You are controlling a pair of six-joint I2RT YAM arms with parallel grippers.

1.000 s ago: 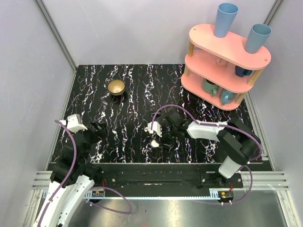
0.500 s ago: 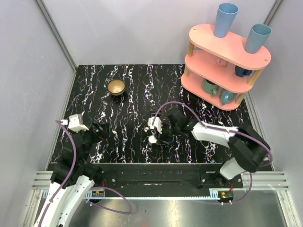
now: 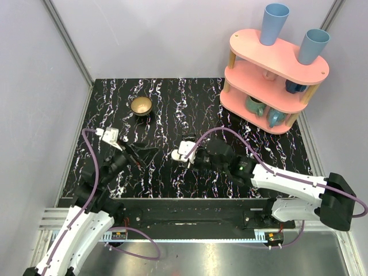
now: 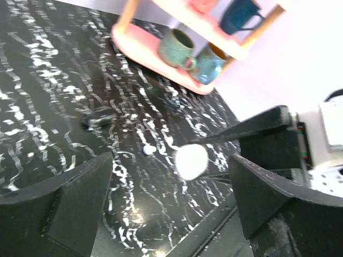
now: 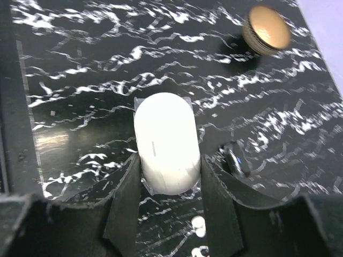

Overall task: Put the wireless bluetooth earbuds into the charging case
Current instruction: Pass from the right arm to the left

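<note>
Right gripper (image 5: 169, 160) is clamped on the charging case (image 5: 166, 140), one finger on each long side, and holds it near the middle of the table (image 3: 167, 109), a touch toward 6 o'clock. In the right wrist view, the brass bowl (image 5: 266, 29) sits well off at the case's 1 o'clock. The black block (image 5: 236, 160) is just beside it at 4, and one earbud (image 5: 198, 225) lies on the marble at 5. Left gripper (image 3: 144, 154) hovers at the case's 9 o'clock in the top view, jaws spread wide.

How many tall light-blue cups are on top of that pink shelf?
2. One tall light-blue cup stands at the left end of the pink shelf top, the other at the right end.
</note>
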